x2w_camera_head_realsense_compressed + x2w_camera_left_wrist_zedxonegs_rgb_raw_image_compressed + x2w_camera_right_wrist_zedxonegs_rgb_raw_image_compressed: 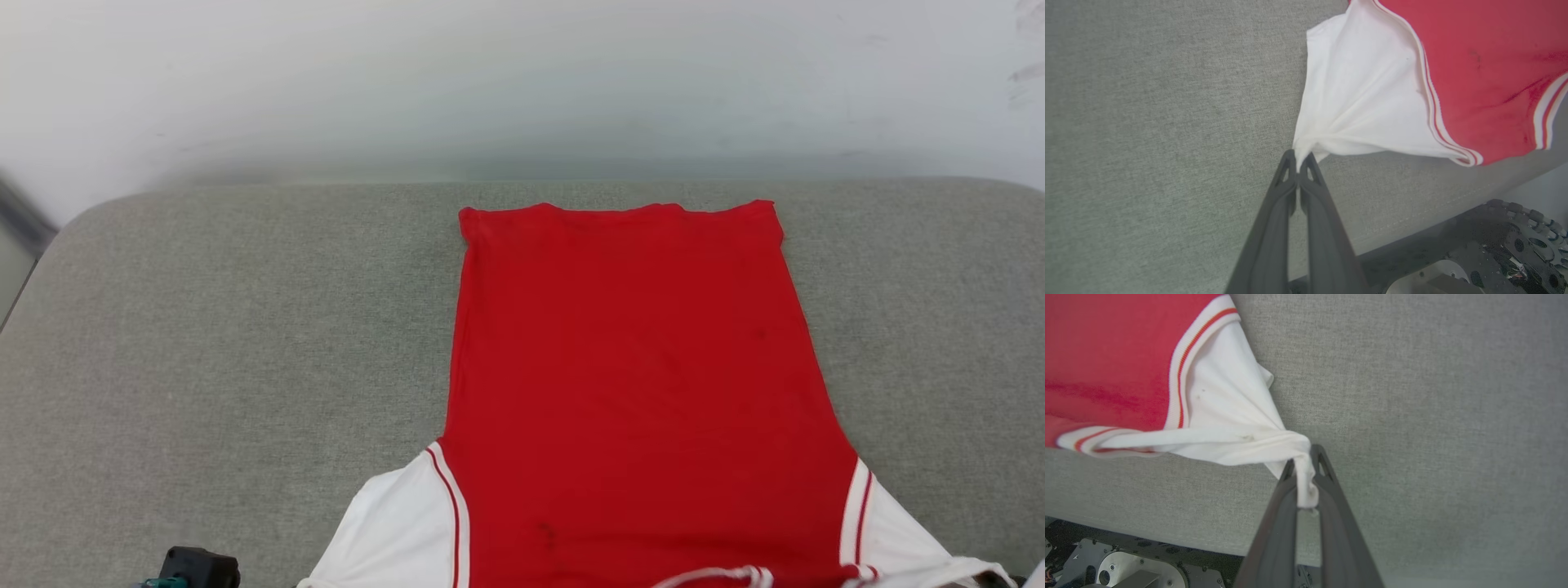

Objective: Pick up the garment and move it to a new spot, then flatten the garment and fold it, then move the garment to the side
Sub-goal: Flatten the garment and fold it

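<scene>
- The garment (637, 367) lies flat (plain red side up) on the grey pad (245, 327), sleeves nearest the robot.
- The left gripper (1299, 157) is clamped on one white sleeve.
- The right gripper (1305, 459) is clamped on the other.

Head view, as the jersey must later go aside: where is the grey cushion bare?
Widest bare stretch: left of the jersey, to the cushion's rounded corner. Narrower strips: right of it, and beyond its hem toward the wall. Crowded: near edge, where the left gripper and right gripper pinch its sleeves.
</scene>
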